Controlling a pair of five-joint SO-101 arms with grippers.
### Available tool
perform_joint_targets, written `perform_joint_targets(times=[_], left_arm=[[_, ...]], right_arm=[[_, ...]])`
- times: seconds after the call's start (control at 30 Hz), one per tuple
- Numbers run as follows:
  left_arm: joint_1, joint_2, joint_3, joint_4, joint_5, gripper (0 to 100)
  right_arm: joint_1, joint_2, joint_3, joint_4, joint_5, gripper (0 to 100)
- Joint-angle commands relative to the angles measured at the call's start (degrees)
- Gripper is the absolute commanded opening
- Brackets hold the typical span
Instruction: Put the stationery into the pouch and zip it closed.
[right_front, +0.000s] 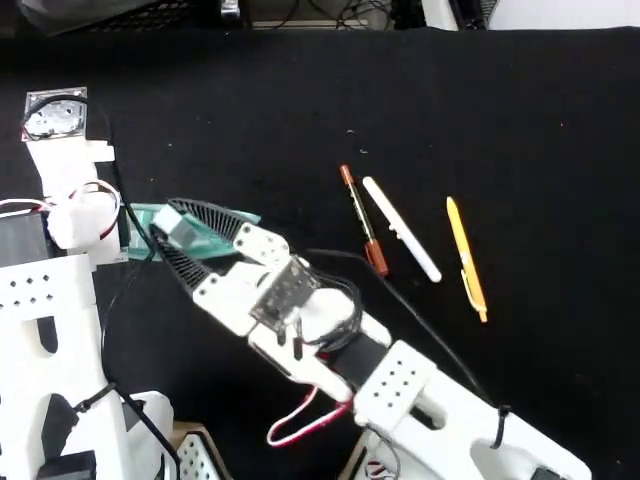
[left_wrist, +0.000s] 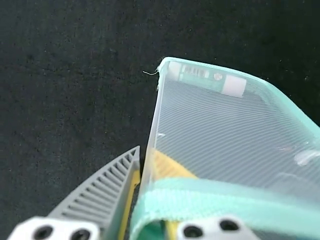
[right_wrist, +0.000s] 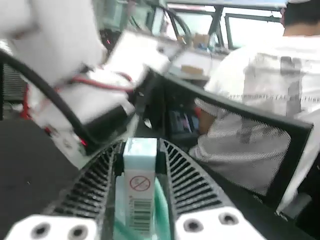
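When looking down from the high view, find the pouch (right_front: 143, 222) at nine o'clock from the middle of the black table (right_front: 500, 120): a clear mesh bag with teal trim. Note the right gripper (right_front: 165, 222) over it, at the end of an arm stretched away toward five o'clock, fingers drawn narrow and clamped on a small pale box (right_front: 182, 228). See that box again in the right wrist view, upright between ribbed dark fingers (right_wrist: 190, 185), barcode outward. Place the left gripper (left_wrist: 147, 175) at the pouch's teal rim, pinching the mesh wall, with one grey ribbed finger (left_wrist: 105, 195) outside and the other hidden behind the bag. Spot a yellow shape (left_wrist: 167, 167) behind the mesh near that rim; impossible to name. Find three pens on the cloth at three o'clock from the pouch, well apart from it: a brown-capped marker (right_front: 362, 222), a white pen (right_front: 400, 230) just beside it, and a yellow pen (right_front: 466, 258) farthest toward three o'clock.
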Motion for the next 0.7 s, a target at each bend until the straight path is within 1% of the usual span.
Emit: perform_joint_targets(times=[0.0,0.2,0.37,0.43,0.53,0.67], left_arm=[[-1.1,0.6,1.2,-0.4,0.2,3],[-1.1,0.6,1.2,-0.4,0.2,3],[-1.1,0.6,1.2,-0.4,0.2,3],[-1.1,0.6,1.2,-0.4,0.2,3],[-1.1,0.6,1.2,-0.4,0.2,3],[-1.1,0.6,1.2,-0.4,0.2,3]], right_arm=[[1.9,0.7,-2.2,-1.8,0.1,1.2],[0.4,0.5,1.3,-1.8,0.1,1.2],[0.4,0.5,1.0,-0.9,0.1,1.2],[0.4,0.5,-0.2,2.4,0.1,1.2],[0.4,0.5,-3.9,10.6,-0.1,1.9],[0.4,0.5,-9.3,20.0,-0.4,7.7]])
